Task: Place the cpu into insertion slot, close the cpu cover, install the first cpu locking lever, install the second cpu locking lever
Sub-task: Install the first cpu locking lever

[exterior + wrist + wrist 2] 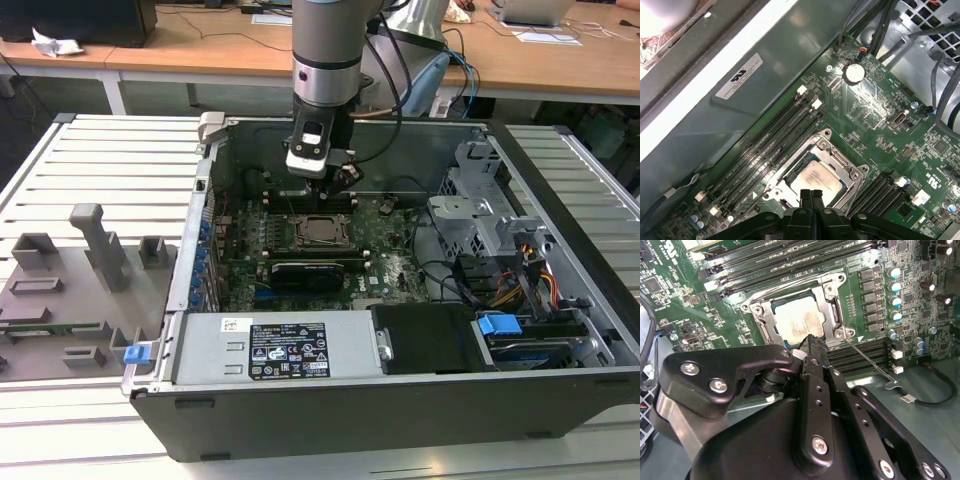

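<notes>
The cpu (799,322) (817,180) lies flat in the insertion slot (322,231) on the green board, its silvery top showing. The cpu cover (832,301) (841,163), a metal frame, is down around it. A thin metal locking lever (871,359) sticks out from one socket corner across the memory slots. My gripper (336,184) (810,344) (812,196) hangs just above the socket's edge. Its black fingers are shut with nothing between them.
The board sits deep inside an open computer case (200,250) with tall walls. A long black card (310,270) lies beside the socket, memory slots (770,145) on its other side. A drive cage (480,215) and cables (530,280) fill the exterior view's right. A grey fixture plate (70,290) lies outside.
</notes>
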Robot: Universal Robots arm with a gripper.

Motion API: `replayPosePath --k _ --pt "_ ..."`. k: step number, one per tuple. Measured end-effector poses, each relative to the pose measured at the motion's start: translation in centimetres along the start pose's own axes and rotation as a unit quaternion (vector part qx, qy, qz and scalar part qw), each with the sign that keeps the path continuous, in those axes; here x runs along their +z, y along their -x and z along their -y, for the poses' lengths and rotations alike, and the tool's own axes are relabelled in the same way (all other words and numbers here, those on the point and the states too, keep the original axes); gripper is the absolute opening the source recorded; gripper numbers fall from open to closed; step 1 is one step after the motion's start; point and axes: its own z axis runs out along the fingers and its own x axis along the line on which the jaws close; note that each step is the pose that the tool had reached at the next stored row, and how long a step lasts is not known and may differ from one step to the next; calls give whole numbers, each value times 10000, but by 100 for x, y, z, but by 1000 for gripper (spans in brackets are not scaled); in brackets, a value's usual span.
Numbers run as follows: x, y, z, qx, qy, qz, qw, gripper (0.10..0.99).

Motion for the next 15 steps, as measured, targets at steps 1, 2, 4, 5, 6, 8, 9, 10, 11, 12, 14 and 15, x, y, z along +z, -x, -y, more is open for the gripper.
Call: replayPosePath --k 1,2,4,5,6,8,9,10,11,12,14,15 --pt "0 0 0 -47 0 -2 10000 106" --pt "0 0 0 -85 0 -4 10000 106" --pt "0 0 0 -192 0 -9 9998 106" --pt "0 0 0 -245 0 -11 9997 106" --pt "0 0 0 -333 1 -15 9994 106" --pt "0 0 0 -451 1 -20 9990 106" --pt "0 0 0 -517 1 -23 9987 106" --pt "0 0 0 -655 1 -29 9979 106" --pt "0 0 0 -763 1 -34 9971 106" --pt "0 0 0 -844 1 -37 9964 106" --pt "1 0 0 -1152 2 -51 9933 106" --pt "0 0 0 -1240 2 -55 9923 106"
